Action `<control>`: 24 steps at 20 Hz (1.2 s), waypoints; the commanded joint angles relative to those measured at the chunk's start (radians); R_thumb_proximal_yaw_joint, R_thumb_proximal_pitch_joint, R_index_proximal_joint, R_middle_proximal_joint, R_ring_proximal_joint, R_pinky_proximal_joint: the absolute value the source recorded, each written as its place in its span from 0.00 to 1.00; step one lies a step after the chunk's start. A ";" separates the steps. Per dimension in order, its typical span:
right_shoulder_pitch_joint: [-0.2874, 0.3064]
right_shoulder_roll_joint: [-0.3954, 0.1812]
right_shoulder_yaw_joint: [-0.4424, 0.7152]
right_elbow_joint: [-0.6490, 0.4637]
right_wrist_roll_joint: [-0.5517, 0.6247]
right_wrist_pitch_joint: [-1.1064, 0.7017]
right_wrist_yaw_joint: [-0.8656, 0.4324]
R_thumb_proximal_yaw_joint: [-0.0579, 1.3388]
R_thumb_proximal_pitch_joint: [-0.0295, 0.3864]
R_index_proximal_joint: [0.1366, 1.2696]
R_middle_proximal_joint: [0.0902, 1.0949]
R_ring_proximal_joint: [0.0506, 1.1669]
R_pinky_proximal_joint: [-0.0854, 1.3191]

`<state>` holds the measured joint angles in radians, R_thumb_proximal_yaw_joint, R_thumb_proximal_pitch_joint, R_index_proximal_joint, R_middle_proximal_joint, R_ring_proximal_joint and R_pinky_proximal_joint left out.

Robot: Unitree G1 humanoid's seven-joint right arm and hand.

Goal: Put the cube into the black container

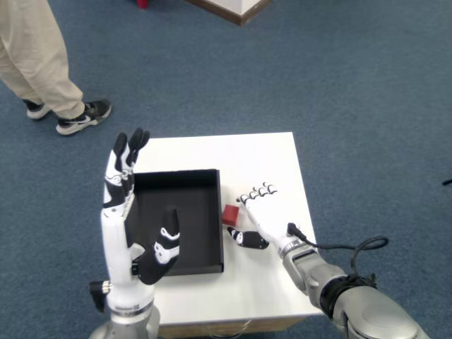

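My right robot hand (pixel 258 212) was held low over the white table (pixel 261 152), fingers bent down at the knuckles, thumb out at 9 o'clock, holding nothing. The red cube (pixel 230 214) sat on the table just at 9 o'clock of my palm, between it and the black container (pixel 177 220), close to the container's right wall.

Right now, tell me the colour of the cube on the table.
Red. The cube shows best in the head view, beside the black container.
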<state>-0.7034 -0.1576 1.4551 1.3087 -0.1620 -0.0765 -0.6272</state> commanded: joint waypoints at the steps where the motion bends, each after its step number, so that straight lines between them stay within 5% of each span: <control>1: -0.043 -0.009 -0.011 0.011 -0.011 -0.024 -0.008 0.41 0.39 0.23 0.30 0.22 0.07; 11: -0.027 -0.012 -0.020 0.044 -0.024 -0.081 -0.011 0.48 0.44 0.26 0.33 0.24 0.15; 24: -0.003 -0.004 -0.007 0.042 -0.028 -0.087 -0.084 0.37 0.43 0.26 0.32 0.24 0.15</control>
<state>-0.6629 -0.1543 1.4473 1.3576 -0.1870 -0.1554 -0.6659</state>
